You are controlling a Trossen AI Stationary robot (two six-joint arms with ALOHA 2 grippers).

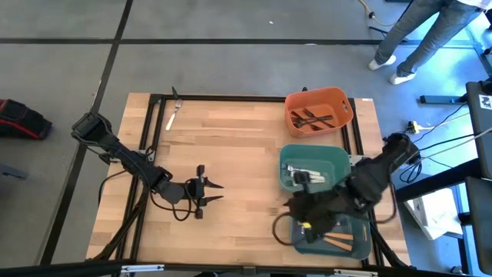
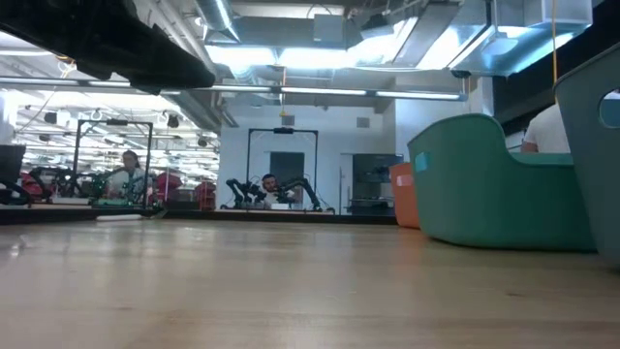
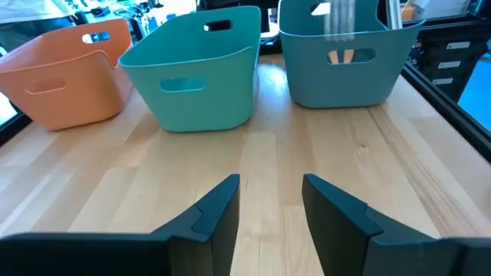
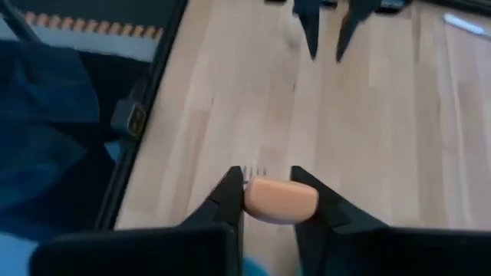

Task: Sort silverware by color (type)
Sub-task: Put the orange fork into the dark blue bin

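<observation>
The orange-handled fork (image 4: 279, 198) sat clamped between my right gripper's (image 4: 267, 201) fingers, over the wooden table (image 1: 231, 154) just beside the blue-grey bin (image 1: 361, 231). My left gripper (image 3: 268, 205) hovered empty with fingers apart, facing the teal bin (image 3: 199, 69) and orange bin (image 3: 65, 73).

Bare table (image 1: 231, 154) lies open centrally; three bins (image 1: 311, 173) crowd the right.
</observation>
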